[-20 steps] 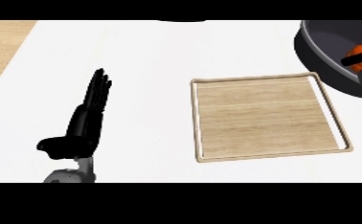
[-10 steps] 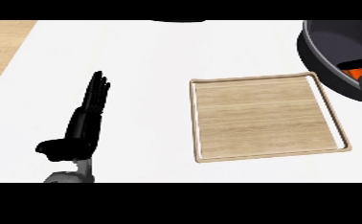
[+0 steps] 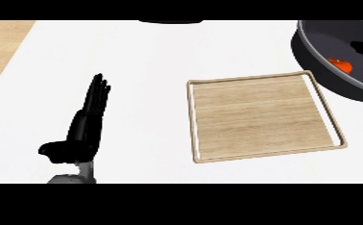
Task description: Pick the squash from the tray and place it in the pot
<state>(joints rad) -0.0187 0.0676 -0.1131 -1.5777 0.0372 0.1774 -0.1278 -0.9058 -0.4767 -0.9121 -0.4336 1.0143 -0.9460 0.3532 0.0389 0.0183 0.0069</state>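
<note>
1. Left hand (image 3: 83,125) rests at the lower left, fingers straight, holding nothing.
2. Tray (image 3: 264,118) is bare now.
3. Squash (image 3: 342,65) sits in the pot (image 3: 312,58); right hand is pulling away, so it looks done.

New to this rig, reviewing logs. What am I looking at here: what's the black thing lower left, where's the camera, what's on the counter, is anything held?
The camera sits at the robot's head, looking steeply down at a white counter. The black shape at lower left is the robot's left hand on a grey forearm; it is open, fingers straight, resting and holding nothing. The right hand is barely in view at the right edge. In the middle lies a square wooden tray with nothing on it. At the upper right edge is a dark pot, partly cut off, with a small orange item inside, probably the squash.
</note>
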